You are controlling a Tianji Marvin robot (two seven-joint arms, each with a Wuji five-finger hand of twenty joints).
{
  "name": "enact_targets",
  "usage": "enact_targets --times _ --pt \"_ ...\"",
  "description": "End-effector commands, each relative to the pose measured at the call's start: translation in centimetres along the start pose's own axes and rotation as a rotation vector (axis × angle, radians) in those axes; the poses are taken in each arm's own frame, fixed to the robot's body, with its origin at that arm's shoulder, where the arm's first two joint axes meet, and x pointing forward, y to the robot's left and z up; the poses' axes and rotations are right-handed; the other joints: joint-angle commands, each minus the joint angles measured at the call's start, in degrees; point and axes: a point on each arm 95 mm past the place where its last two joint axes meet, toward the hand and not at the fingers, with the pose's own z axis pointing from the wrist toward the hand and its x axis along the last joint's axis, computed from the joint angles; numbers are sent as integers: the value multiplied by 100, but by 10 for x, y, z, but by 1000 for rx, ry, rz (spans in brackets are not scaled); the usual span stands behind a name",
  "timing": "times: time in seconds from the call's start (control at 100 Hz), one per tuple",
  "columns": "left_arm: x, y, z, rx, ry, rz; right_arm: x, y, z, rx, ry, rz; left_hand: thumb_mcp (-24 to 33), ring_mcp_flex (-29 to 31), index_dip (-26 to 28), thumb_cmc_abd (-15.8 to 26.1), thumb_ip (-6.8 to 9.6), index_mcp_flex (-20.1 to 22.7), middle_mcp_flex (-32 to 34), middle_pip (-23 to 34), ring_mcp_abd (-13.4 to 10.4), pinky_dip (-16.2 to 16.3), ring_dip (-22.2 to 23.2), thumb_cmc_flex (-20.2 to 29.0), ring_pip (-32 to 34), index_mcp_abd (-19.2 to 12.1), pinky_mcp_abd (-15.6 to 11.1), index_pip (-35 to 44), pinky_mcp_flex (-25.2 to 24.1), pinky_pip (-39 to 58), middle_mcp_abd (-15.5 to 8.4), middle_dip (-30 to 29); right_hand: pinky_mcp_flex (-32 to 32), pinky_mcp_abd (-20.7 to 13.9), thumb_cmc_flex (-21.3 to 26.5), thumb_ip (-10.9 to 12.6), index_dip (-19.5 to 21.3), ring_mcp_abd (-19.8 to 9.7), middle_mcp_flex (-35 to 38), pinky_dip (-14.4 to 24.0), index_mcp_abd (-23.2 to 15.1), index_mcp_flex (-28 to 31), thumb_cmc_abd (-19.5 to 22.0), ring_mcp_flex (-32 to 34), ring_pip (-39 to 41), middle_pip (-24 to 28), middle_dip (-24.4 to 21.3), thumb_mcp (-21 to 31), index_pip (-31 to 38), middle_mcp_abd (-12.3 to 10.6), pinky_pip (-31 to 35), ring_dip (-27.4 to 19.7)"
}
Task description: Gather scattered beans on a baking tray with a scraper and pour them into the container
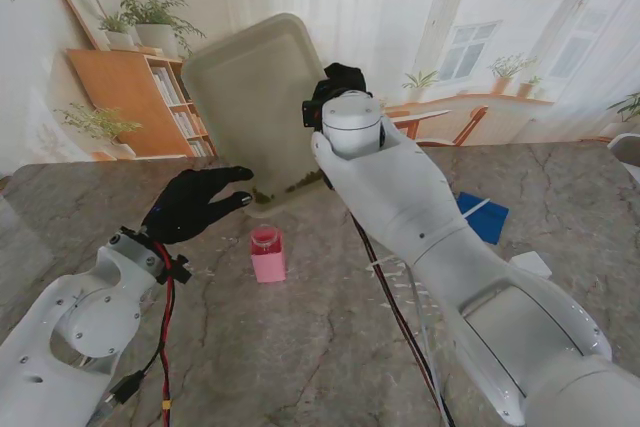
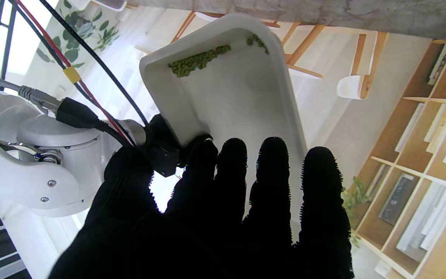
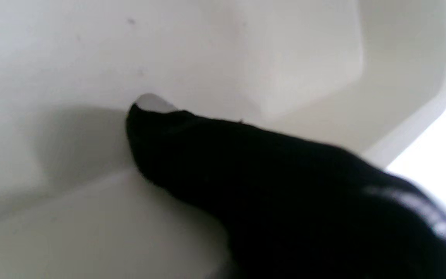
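The right hand [image 1: 338,87] gripped the baking tray [image 1: 250,97] by its right edge and held it tipped up steeply, almost on end, clear of the table [image 1: 300,347]. In the right wrist view one black gloved finger [image 3: 192,155] pressed flat against the tray's pale wall [image 3: 246,58], though that picture was blurred. The beans [image 1: 290,187] had slid down into the tray's lowest edge, a green line along the rim nearest to me in the stand's view. The left wrist view showed them more clearly: one larger heap of beans [image 2: 198,61] and a smaller cluster [image 2: 258,40] near the tray's corner, both lying in the fold between floor and wall of the tray [image 2: 238,108].

The pink container [image 1: 267,253] stood upright on the table, nearer to me than the tray's low edge and apart from it, its mouth open upward.

The left hand [image 1: 195,202] held nothing; its fingers [image 2: 273,182] were stretched out and slightly spread, reaching toward the tray's lower left corner. Whether the fingertips actually touched the tray I could not tell.

A blue scraper [image 1: 484,217] lay on the table to the right, beyond the right arm, with a small white object [image 1: 530,264] just nearer to me than it
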Motion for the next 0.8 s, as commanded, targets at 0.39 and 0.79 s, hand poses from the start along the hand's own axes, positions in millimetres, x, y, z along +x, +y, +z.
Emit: enact_targets --times 0.39,0.79 --pt "18 -8 26 -78 38 -96 10 -15 1 56 35 -30 -18 -103 -85 91 220 -83 -27 -56 -6 -113 -108 254 -137 -37 -68 -95 -150 -378 -58 -121 679 -318 741 244 33 -829 306 411 -49 184 209 391 1479 1069 418 582 266 -822 2205 518" --pt "30 -7 39 -105 19 -140 5 -18 -1 62 49 -52 -6 -121 -133 13 209 15 39 -68 16 -317 -223 479 -221 0 -216 -77 -162 -717 -1 -157 677 -337 734 241 37 -841 294 412 -68 186 228 373 1486 1075 419 582 267 -838 2199 524"
